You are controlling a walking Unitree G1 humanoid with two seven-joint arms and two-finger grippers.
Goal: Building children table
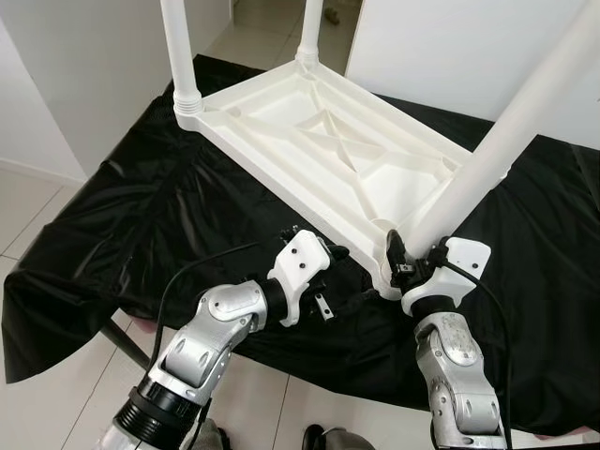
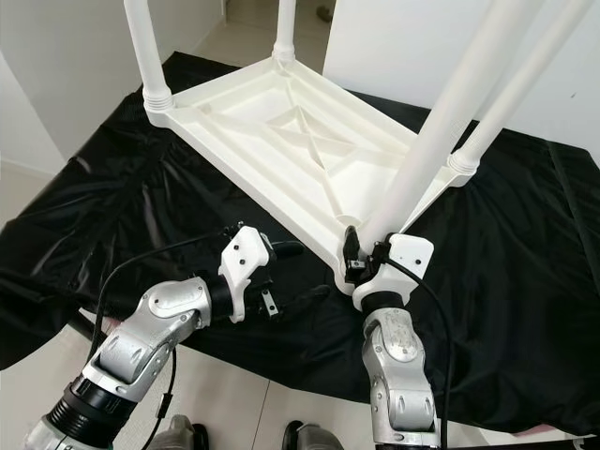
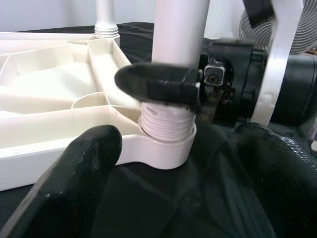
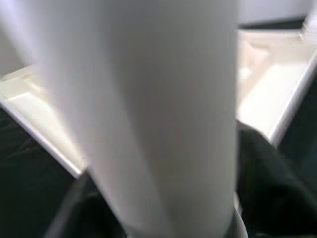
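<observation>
Black sheet [image 1: 141,216] covers low surface; upturned white table top [image 1: 309,141] lies directly on it.

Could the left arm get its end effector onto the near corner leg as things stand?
Probably yes. The left end effector hangs beside that corner with only black cloth between. The right end effector already holds the leg near its base, so the free spot is higher up.

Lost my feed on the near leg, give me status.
Right gripper shut on near table leg, threads showing at socket. Left gripper open beside it. White tabletop upside down on black cloth.
</observation>
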